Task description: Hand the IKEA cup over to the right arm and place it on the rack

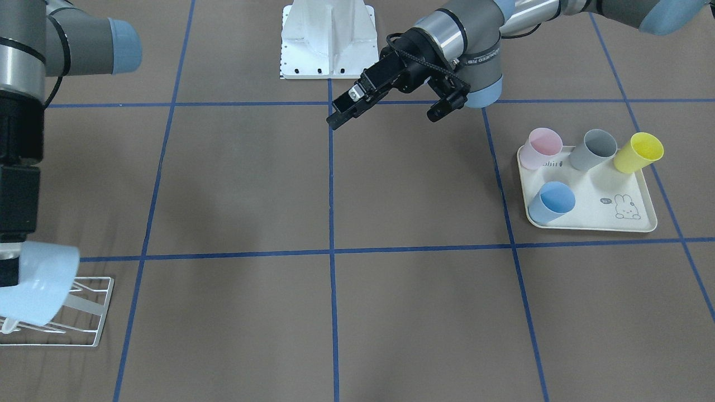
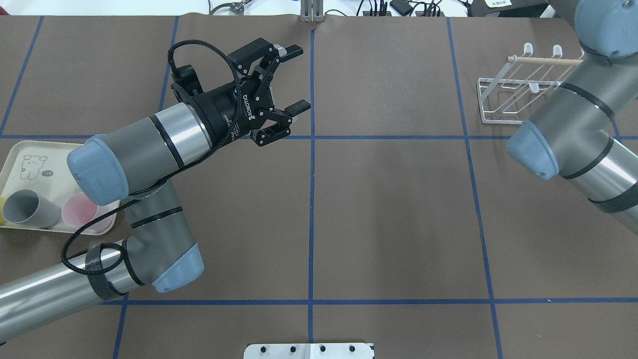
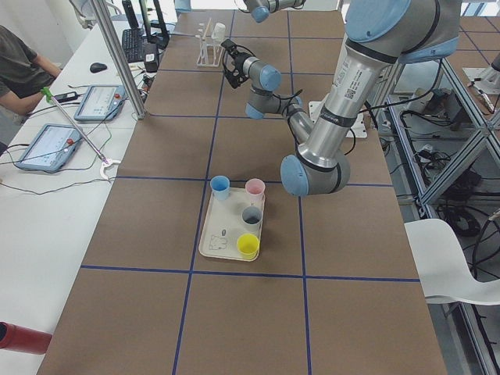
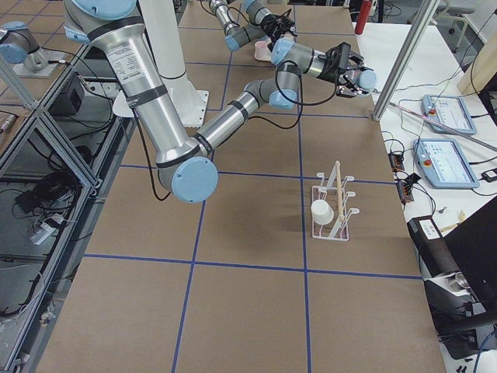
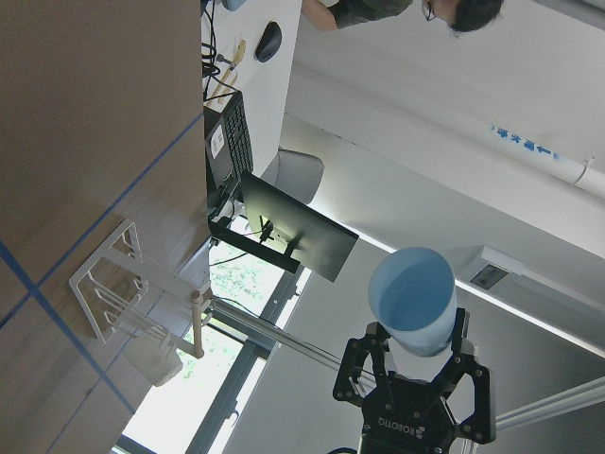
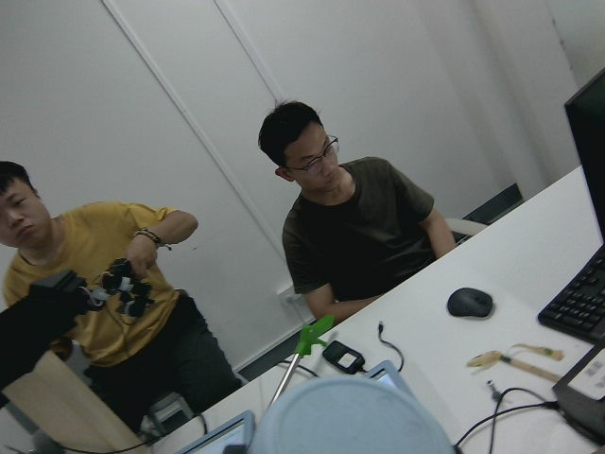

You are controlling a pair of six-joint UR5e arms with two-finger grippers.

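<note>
Exterior front-facing: a pale blue plastic cup (image 1: 39, 287) hangs tilted over a low white wire rack (image 1: 95, 318) on the brown bench (image 1: 419, 307).
Overhead exterior: the left gripper (image 2: 298, 79) hovers spread wide, empty.
Left wrist-mounted: the right gripper (image 5: 414, 345) clasps the cup's base.

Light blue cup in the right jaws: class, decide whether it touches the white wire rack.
Apart. The left wrist view shows the light blue cup, held by the right gripper, with open background plainly separating it from the rack.
</note>
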